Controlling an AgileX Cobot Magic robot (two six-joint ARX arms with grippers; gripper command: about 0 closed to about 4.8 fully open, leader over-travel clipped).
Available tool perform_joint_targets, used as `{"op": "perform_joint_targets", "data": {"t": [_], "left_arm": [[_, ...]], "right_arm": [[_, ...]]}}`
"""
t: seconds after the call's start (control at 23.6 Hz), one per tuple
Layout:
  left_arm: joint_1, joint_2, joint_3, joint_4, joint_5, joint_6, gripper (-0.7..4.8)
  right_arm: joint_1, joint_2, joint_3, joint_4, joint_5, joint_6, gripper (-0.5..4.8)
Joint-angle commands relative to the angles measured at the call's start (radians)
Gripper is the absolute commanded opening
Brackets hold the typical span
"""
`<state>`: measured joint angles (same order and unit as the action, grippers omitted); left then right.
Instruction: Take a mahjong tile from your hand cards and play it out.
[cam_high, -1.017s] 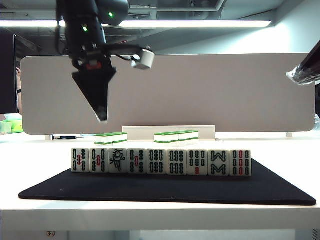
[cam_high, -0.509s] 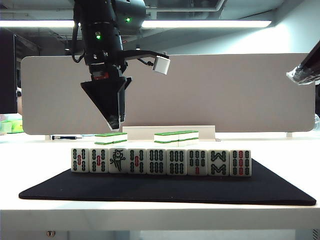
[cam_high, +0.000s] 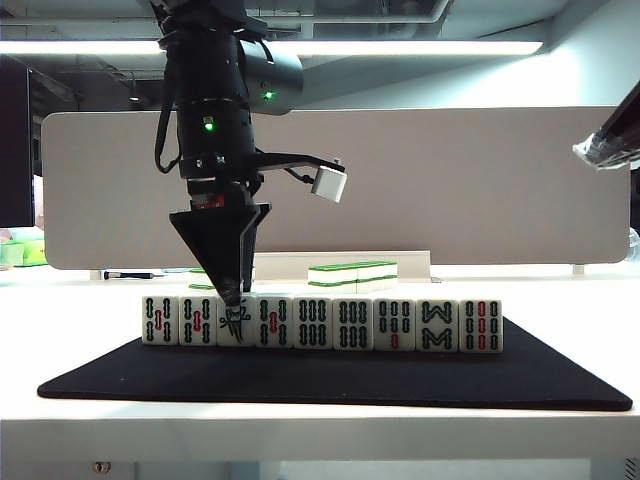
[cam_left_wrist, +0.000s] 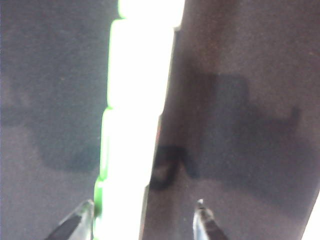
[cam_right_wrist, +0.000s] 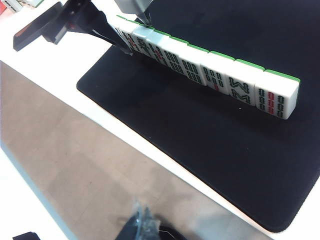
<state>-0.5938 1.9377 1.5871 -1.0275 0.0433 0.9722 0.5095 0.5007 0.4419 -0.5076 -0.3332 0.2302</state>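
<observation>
While the left gripper (cam_high: 232, 296) hung with jaws apart astride the bird-faced mahjong tile (cam_high: 236, 322), third from the left in the upright row of hand cards (cam_high: 322, 323) on the black mat (cam_high: 330, 380), it seemed poised to clamp and lift; the right gripper (cam_right_wrist: 142, 226) waited well aside, its state unclear, and no containers showed.

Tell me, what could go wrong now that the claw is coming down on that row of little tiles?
The left gripper straddles the bird-faced mahjong tile, third from the left among the hand cards, which stand packed edge to edge. A finger could clip a neighbour and topple part of the row. Closing off-centre might tip the tile on the black mat. The right gripper hangs far off, no hazard.
</observation>
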Motion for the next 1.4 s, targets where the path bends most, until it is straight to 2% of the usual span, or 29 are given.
{"op": "perform_joint_targets", "data": {"t": [0.04,0.55,0.81,1.27,1.4], "left_arm": [[-0.003,0.001,0.004,0.044,0.01,0.004,2.69],[0.0,0.001,0.004,0.089,0.002,-0.002,2.69],[0.01,0.002,0.003,0.04,0.003,-0.002,2.69],[0.022,0.042,0.002,0.057,0.028,-0.003,2.66],[0.022,0.042,0.002,0.065,0.028,-0.003,1.22]], "right_arm": [[0.0,-0.001,0.003,0.01,0.002,-0.003,-0.01],[0.0,-0.001,0.003,0.01,0.002,-0.003,-0.01],[0.0,0.0,0.003,0.01,0.002,-0.003,-0.01],[0.0,0.0,0.003,0.01,0.002,-0.003,-0.01],[0.0,-0.001,0.003,0.01,0.002,-0.003,-0.01]]}}
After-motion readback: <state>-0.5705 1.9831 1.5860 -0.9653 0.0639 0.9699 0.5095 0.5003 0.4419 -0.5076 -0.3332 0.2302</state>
